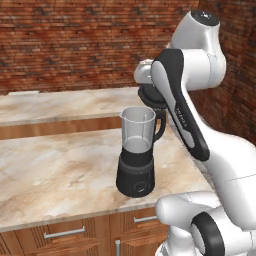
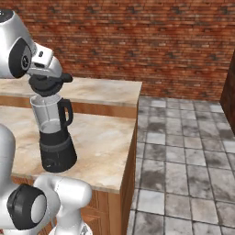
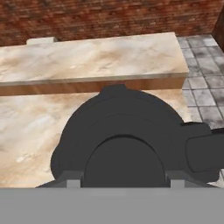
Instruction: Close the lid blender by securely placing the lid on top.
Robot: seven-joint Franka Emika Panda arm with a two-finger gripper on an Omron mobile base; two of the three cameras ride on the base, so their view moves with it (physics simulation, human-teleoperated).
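Observation:
The blender point(image 1: 136, 152) point(image 2: 53, 133) stands near the counter's right end, black base down, with its clear grey jar open at the top and its handle on the right. The black round lid point(image 1: 149, 98) point(image 2: 46, 85) hangs just above the jar's rim, a little to the right in the left base view, its side tab pointing right. My gripper point(image 1: 150, 90) point(image 2: 45, 79) point(image 3: 124, 180) is shut on the lid's point(image 3: 124, 131) raised centre knob. In the hand view the lid hides the jar below it.
The marble counter point(image 1: 55, 165) ends just right of the blender, above a grey tiled floor point(image 2: 183, 151). A second, higher counter point(image 1: 65, 105) runs behind it along the brick wall, with a small pale object point(image 1: 22, 93) on it. Drawers point(image 1: 65, 232) sit below.

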